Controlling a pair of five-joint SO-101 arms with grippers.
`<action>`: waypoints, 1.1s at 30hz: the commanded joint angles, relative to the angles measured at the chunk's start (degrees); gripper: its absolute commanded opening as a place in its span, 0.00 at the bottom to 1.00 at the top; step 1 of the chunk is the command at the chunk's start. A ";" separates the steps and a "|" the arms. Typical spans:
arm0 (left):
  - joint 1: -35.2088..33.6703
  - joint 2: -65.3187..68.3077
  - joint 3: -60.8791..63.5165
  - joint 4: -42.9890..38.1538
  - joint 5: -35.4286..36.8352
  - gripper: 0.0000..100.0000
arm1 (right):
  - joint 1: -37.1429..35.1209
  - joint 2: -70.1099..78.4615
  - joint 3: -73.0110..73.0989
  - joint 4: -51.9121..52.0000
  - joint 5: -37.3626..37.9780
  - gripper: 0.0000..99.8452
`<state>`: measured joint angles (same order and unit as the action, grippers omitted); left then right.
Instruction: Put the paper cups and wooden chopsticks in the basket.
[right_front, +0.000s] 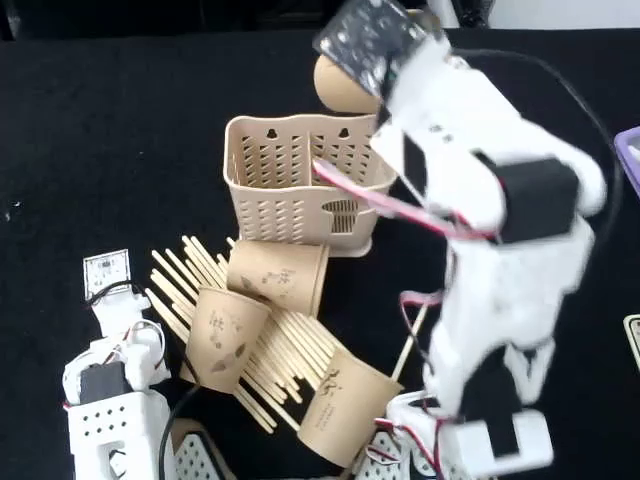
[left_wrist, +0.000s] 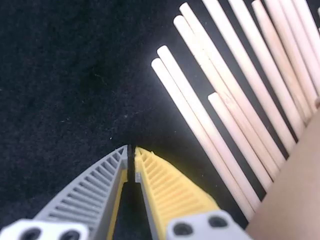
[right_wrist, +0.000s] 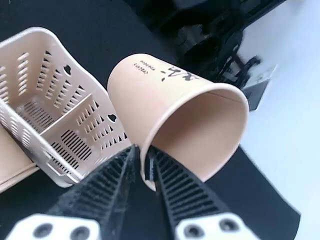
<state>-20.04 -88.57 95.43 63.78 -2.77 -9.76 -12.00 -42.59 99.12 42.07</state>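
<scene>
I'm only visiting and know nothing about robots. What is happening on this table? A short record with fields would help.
Right pincer: shut on the rim of a paper cup, held up near the basket
Left pincer: shut, empty, over the black table beside the chopsticks
Loose cups: three, on their sides across the chopsticks
Basket: upright, nothing seen inside

Four paper cups in all: the back cup (right_front: 278, 275), the left cup (right_front: 228, 338) and the front cup (right_front: 350, 405) on the worktop (right_front: 100, 130), plus a raised cup (right_wrist: 170, 115). One basket (right_front: 290, 195). The wooden chopsticks (right_front: 180, 270) form one heap, too overlapped to count.
</scene>
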 joint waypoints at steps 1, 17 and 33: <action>1.01 0.18 0.04 -1.93 0.26 0.04 | -0.97 -7.34 8.40 2.02 -0.18 0.01; 1.01 0.18 0.04 -1.93 0.26 0.04 | -5.63 -10.33 27.12 -0.44 11.60 0.01; 1.01 0.18 0.04 -1.93 0.26 0.04 | -6.95 -10.33 27.30 -2.55 11.69 0.21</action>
<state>-20.04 -88.57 95.43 63.78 -2.77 -15.82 -20.35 -14.64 97.63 53.67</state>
